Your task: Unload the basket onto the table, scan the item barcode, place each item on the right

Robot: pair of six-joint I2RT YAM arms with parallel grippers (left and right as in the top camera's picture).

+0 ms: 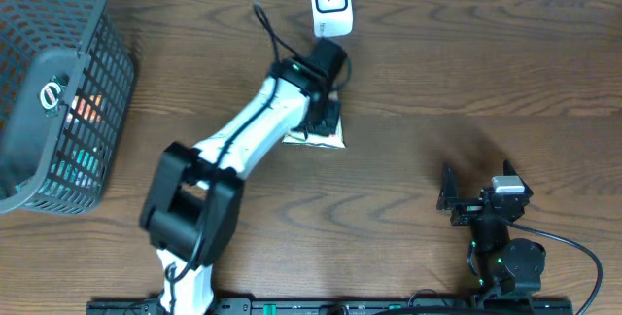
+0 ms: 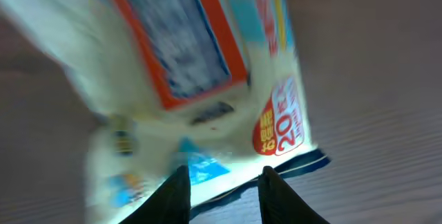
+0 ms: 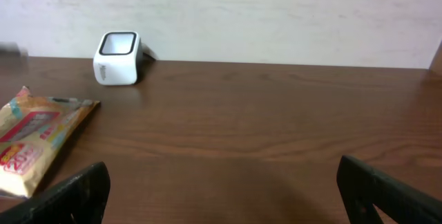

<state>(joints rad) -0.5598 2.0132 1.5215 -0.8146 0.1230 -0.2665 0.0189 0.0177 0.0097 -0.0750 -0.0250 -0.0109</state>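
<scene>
**Packet on the table, left gripper at its edge**

Pale yellow packet point(image 1: 321, 141) on the wooden table point(image 1: 457, 82), near the middle and just in front of the white scanner point(image 1: 330, 4), not touching it. From the right wrist, seen lying flat with its print side up, the scanner standing upright beyond it near the table's far edge, by the wall. Close up from the left wrist, blurred: an orange-framed blue panel, a round red badge, a dark blue strip along the lower edge.

Left gripper point(image 1: 327, 111) directly over the packet, covering much of it from above. Black fingers point(image 2: 176, 198) a little apart, above that lower edge, with packet and bare wood showing in the gap. Hovering just above the packet, neither pressed onto it nor set around it. Left arm stretched diagonally across the table from the near edge.

Right gripper point(image 3: 222, 172) well apart from the packet, raised at the near right of the table, jaws spread wide with only table between them.

Black mesh basket point(image 1: 112, 72) at the far left, coloured items dimly visible through its side
</scene>
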